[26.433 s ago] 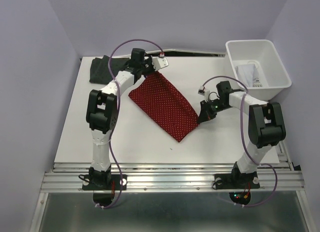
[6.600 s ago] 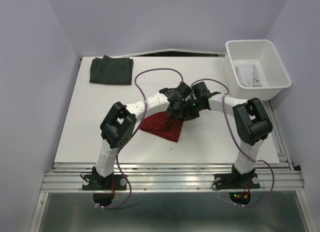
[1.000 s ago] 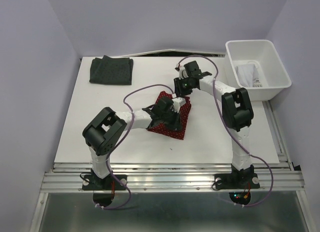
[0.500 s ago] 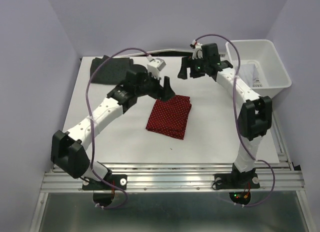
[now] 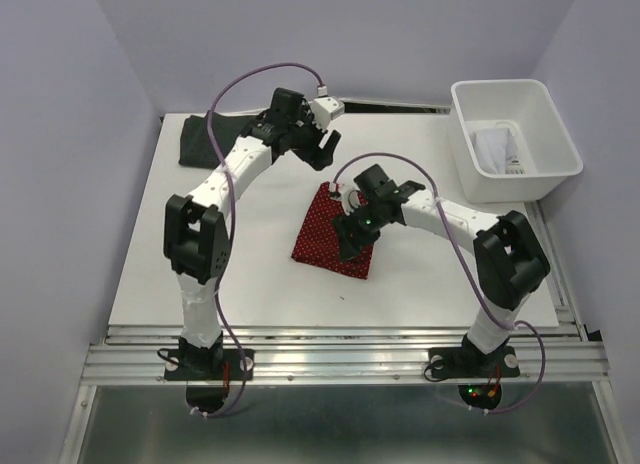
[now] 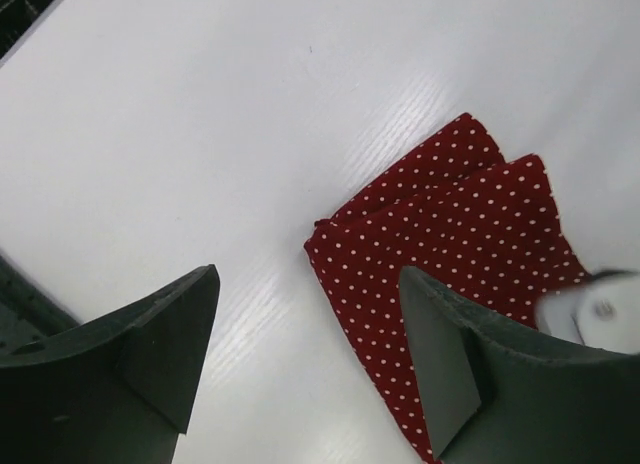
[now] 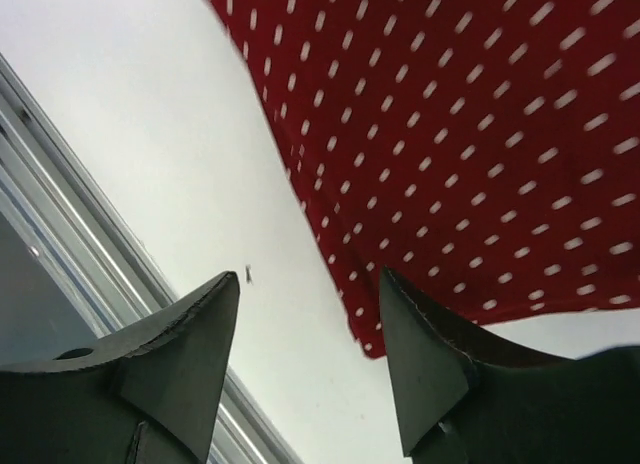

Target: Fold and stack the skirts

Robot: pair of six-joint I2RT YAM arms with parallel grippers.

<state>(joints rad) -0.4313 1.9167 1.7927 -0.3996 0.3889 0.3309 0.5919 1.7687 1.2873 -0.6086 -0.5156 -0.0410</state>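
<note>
Since half a second ago the arms have swapped roles. The right arm has swung from the far edge by the bin (image 5: pixel 560 134) down to the middle of the table (image 5: pixel 200 254), and the left arm has pulled back from the red skirt (image 5: pixel 320 239) toward the far edge.

The right gripper (image 5: pixel 348 234) now hangs over the red skirt's near-right part. Its jaws are spread and grasp nothing, and its wrist view shows the skirt's corner edge lying just past the fingertips (image 7: pixel 225 289). Whether the fingers touch the cloth cannot be told.

The left gripper (image 5: pixel 322 149) is also spread and empty. It is raised well apart from the red skirt, which its camera sees below as a layered fold.

The red skirt lies mid-table as a compact folded rectangle. The dark skirt (image 5: pixel 192 144) lies folded at the far-left corner, partly behind the left arm. The white skirt (image 5: pixel 493 146) sits crumpled in the bin.

The fold of the red skirt looks finished. The likely step in hand is picking it up to stack on the dark one, so the right gripper would need to pinch every layer at the edge. The white skirt is not yet folded.
</note>
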